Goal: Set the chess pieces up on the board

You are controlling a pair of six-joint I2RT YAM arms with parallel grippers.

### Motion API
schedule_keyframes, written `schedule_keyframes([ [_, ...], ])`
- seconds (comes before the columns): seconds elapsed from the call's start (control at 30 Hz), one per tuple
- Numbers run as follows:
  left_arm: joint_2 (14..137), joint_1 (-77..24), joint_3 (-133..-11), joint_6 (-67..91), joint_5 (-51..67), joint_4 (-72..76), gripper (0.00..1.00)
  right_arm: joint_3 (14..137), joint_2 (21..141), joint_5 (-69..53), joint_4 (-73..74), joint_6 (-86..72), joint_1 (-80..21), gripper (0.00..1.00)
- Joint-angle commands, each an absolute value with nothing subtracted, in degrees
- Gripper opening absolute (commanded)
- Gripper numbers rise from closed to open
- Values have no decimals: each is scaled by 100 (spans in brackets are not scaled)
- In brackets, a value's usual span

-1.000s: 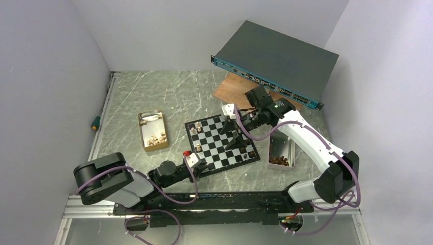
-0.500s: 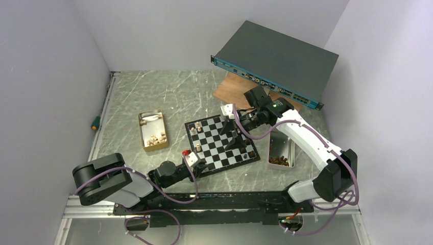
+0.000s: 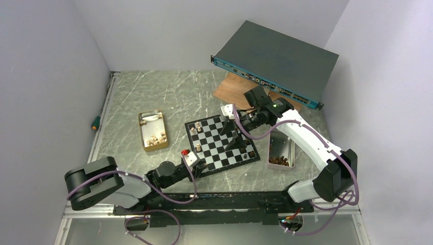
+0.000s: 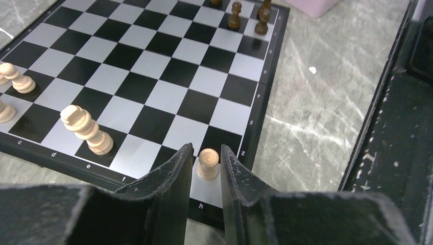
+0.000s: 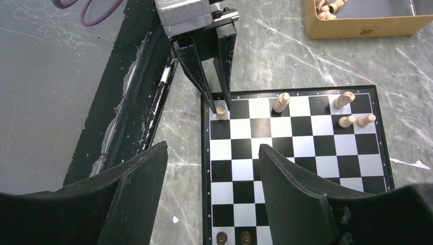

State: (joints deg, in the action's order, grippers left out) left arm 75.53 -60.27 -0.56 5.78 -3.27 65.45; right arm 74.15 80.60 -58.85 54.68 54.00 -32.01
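Tan pawn (image 4: 208, 163) upright on board (image 4: 153, 64) corner square, between fingers of left pincer (image 4: 206, 153), slightly spread.

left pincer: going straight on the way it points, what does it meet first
The light pawn on the board's corner square: it stands right between the left pincer's fingertips, so any advance would likely push it. Beyond it the squares look bare.

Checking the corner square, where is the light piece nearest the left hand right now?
In the left wrist view, the light piece stands at bottom centre on the white h-file corner square of the board, between the fingers of the left hand.
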Motion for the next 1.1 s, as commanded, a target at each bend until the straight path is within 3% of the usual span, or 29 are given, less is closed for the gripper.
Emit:
schedule_keyframes([
  [0.0,6973,-6071,274,845,-467,6436,34,7488,8023,-6071,5523,5581,-3181,69],
  [0.13,5802,-6065,40,1060,-615,4870,40,7488,8032,-6073,5528,5593,-3180,69],
  [0.27,4766,-6064,-405,1384,-940,3396,60,7499,8042,-6091,5546,5607,-3178,69],
  [0.37,4442,-6060,-870,1619,-959,2162,68,7506,8026,-6091,5554,5607,-3183,69],
  [0.67,5448,-6056,-3240,2259,-545,-1602,71,7522,8004,-6080,5587,5624,-3177,69],
  [1.07,7340,-6034,-5074,2760,-799,-3437,68,7576,7810,-5939,5712,5730,-2997,69],
])
